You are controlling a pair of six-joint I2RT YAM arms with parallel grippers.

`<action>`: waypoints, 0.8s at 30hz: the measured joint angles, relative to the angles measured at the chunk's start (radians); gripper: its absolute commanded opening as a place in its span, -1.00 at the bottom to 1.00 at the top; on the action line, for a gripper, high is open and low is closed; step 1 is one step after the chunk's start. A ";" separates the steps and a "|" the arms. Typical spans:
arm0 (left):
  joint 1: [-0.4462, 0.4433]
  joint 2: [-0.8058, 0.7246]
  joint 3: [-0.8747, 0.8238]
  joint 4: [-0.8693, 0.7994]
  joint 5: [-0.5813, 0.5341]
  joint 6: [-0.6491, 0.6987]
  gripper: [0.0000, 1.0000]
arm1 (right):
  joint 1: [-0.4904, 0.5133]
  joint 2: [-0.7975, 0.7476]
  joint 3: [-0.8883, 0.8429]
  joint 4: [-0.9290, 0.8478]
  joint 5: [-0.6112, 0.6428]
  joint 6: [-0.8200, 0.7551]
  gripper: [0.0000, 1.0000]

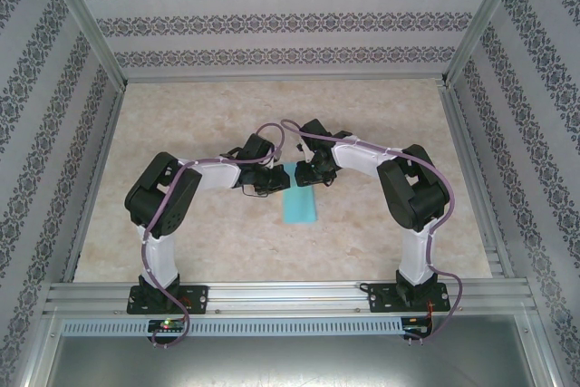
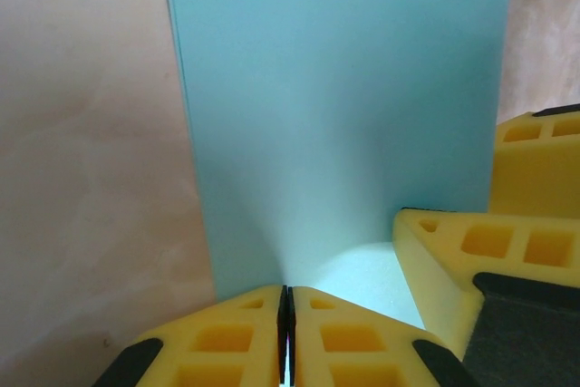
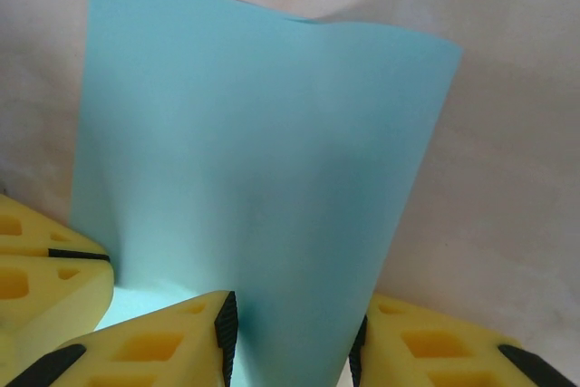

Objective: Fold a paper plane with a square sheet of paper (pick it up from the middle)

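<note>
The square sheet of paper (image 1: 301,208) lies turquoise-blue on the table's middle, its far end under both grippers. In the left wrist view the paper (image 2: 344,115) curves up into my left gripper (image 2: 286,314), whose yellow jaws are pressed together on its near edge. My right gripper (image 3: 292,342) stands open, and a raised, bowed part of the paper (image 3: 263,160) passes between its two fingers. The right gripper's fingers (image 2: 489,251) sit just beside the left jaws. From above, the left gripper (image 1: 270,178) and right gripper (image 1: 304,177) nearly touch over the sheet.
The beige marbled tabletop (image 1: 217,242) stretches around the paper. Patterned walls and an aluminium frame (image 1: 290,295) enclose the workspace. Both arms' elbows bend outward to left and right.
</note>
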 measured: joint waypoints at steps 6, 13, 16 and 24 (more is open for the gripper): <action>-0.005 0.015 0.022 -0.011 -0.007 0.031 -0.75 | 0.000 -0.001 0.000 0.000 0.000 0.000 -0.16; -0.006 0.034 0.048 -0.018 -0.007 0.060 -0.76 | -0.019 -0.035 -0.029 -0.004 0.001 0.000 -0.10; -0.010 0.042 0.059 -0.021 -0.011 0.066 -0.76 | -0.034 -0.072 -0.054 -0.006 0.000 0.004 -0.09; -0.011 0.051 0.071 -0.021 -0.011 0.081 -0.76 | -0.053 -0.202 -0.159 0.053 -0.101 0.077 -0.30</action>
